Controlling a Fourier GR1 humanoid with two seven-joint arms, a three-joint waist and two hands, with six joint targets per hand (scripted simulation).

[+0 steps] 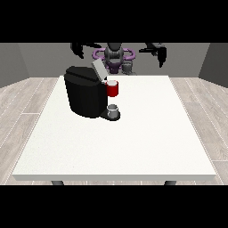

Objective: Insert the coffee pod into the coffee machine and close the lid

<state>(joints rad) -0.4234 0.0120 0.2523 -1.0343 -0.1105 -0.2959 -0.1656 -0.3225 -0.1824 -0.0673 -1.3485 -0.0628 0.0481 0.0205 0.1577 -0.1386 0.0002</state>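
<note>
Both hands raised, above table.

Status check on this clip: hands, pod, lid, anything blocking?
Both hands raised at the far edge, holding nothing. Coffee machine lid up. Pod not identifiable. Red holder and grey cup at machine's front. Nothing blocking.

White table on dark legs, over pale wood-plank floor.
Bearing a black coffee machine at the far left part of the top, with lid tilted up, red holder at its front, and small grey cup on its base.
</note>
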